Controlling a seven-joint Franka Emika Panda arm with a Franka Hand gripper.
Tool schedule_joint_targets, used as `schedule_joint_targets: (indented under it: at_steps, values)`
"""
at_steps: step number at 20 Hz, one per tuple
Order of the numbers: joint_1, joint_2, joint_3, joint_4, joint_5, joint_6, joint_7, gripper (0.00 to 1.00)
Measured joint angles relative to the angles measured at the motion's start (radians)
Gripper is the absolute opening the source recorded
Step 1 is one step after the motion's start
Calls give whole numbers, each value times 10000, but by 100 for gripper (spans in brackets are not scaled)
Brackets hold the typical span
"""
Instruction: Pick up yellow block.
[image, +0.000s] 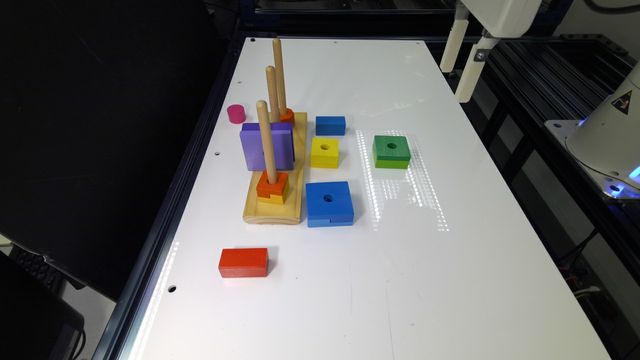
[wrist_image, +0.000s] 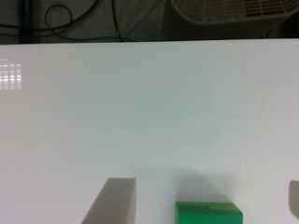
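White table (image: 450, 280) has the yellow block (image: 324, 152) lying flat, hole up, beside the peg board (image: 295, 200), so grabbing it from above looks easy. Gripper (wrist_image: 201, 200) hangs spread wide with nothing in it, the green block (wrist_image: 208, 213) between its fingers' line of sight.

White glossy arm housing (image: 505, 15), rounded, smooth-shelled. Two long off-white finger-like parts (image: 462, 60) below it, tapered, squared at the ends; small grey metal bracket with screw at the root of one. White domed base (image: 607, 135) on a pale flat mounting plate with dark screw holes. Yellow-and-black triangular warning label on the dome. Blue glow along the lower rim. In wrist view, pale grey-beige finger (wrist_image: 114, 200), flat-faced, square-cornered.
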Motion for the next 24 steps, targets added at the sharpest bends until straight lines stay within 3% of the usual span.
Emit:
schedule_joint_targets:
  at_steps: [14,24]
  values:
    - [-1,-29,0,-4,0,4,0,100]
    - [18,232,46,343,11,74,12,100]
